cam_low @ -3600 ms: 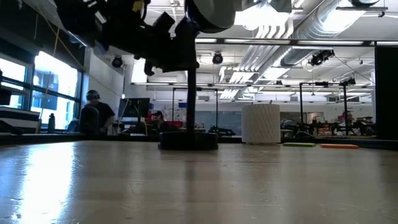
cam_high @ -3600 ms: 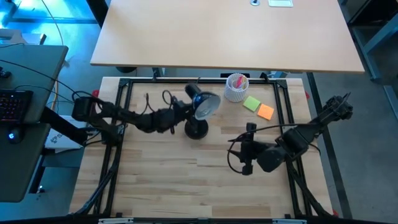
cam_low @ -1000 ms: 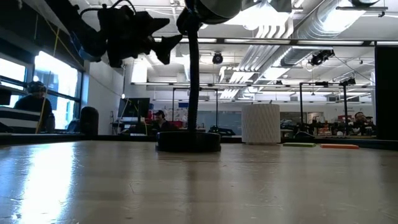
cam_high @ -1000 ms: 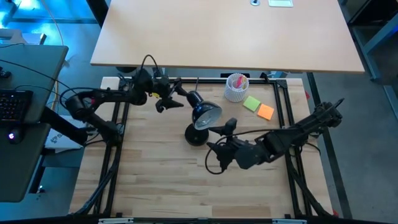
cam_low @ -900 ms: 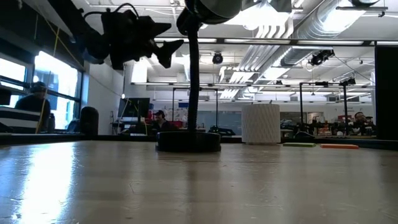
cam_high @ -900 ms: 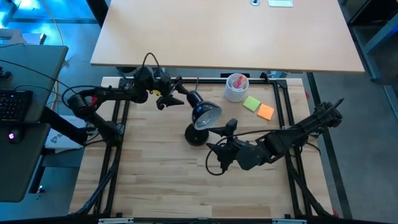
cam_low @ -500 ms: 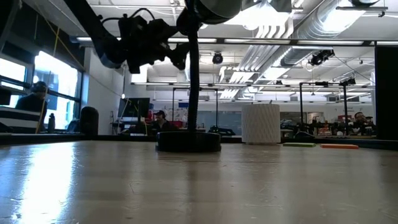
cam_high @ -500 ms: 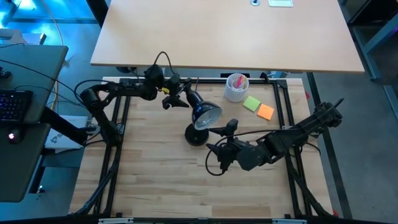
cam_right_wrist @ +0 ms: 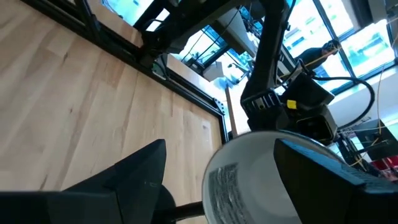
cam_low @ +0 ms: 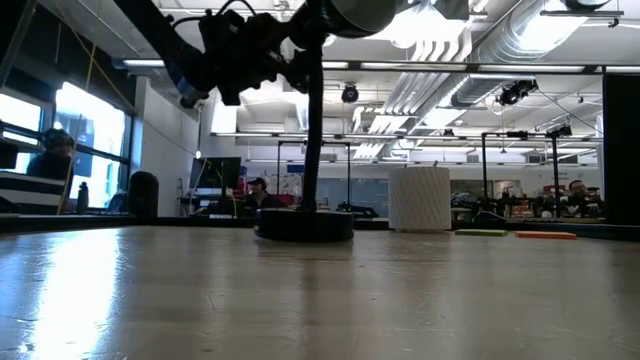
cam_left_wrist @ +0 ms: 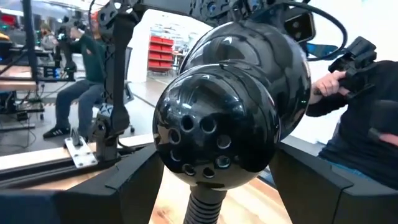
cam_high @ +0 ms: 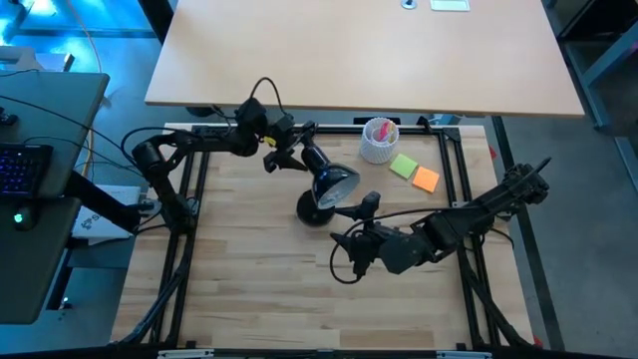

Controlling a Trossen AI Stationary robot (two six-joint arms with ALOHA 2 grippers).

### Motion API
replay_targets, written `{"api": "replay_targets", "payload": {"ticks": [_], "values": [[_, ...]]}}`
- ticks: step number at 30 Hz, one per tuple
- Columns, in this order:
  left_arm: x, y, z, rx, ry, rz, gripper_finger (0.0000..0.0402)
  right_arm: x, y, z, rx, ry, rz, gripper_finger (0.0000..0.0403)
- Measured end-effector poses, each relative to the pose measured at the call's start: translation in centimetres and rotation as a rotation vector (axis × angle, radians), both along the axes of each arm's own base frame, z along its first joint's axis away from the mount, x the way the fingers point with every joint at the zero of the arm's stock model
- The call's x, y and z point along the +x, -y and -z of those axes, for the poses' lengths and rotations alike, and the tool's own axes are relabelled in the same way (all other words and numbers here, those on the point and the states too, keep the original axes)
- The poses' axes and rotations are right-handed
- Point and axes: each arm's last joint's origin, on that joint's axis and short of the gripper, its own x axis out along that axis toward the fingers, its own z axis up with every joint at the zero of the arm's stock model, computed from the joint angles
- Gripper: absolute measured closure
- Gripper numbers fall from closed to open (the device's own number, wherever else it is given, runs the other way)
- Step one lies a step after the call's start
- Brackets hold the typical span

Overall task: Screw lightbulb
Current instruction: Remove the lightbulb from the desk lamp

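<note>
The black desk lamp stands on its round base (cam_high: 317,210). Its head (cam_high: 335,180) leans toward the table's right, and its stem (cam_low: 315,130) rises out of the low view. My left gripper (cam_high: 291,152) is open. Its fingers stand on either side of the head's vented rear dome (cam_left_wrist: 214,124). Just near of the lamp head, my right gripper (cam_high: 355,221) is open and empty. My left gripper comes level from the table's far left, one finger (cam_left_wrist: 124,186) on each side of the lamp head's rear dome. I cannot tell whether they touch it. My right gripper has nothing pinched between its two fingers, above the table.
A white ribbed cup (cam_high: 379,140) stands at the far right. A green note (cam_high: 404,166) and an orange note (cam_high: 426,179) lie beside it. Bare wood stretches along the near half of the table. People sit in the room beyond (cam_low: 60,160).
My left gripper has risen beside the lamp head, and now straddles its rear dome. The lamp's head has turned.
</note>
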Motion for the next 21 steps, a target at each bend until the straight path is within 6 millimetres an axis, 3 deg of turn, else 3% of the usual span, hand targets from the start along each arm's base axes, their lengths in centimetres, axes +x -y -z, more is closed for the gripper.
{"api": "replay_targets", "payload": {"ticks": [8, 21], "values": [[0.5, 1.1, -0.6, 0.041, 0.014, 0.095, 0.0125, 0.0, 0.1, 0.1, 0.006, -0.01, -0.014, 0.0105], [0.0, -0.2, -0.4, -0.013, -0.007, -0.003, 0.0125, -0.5, 0.1, 0.9, 0.097, -0.04, 0.037, 0.0105]]}}
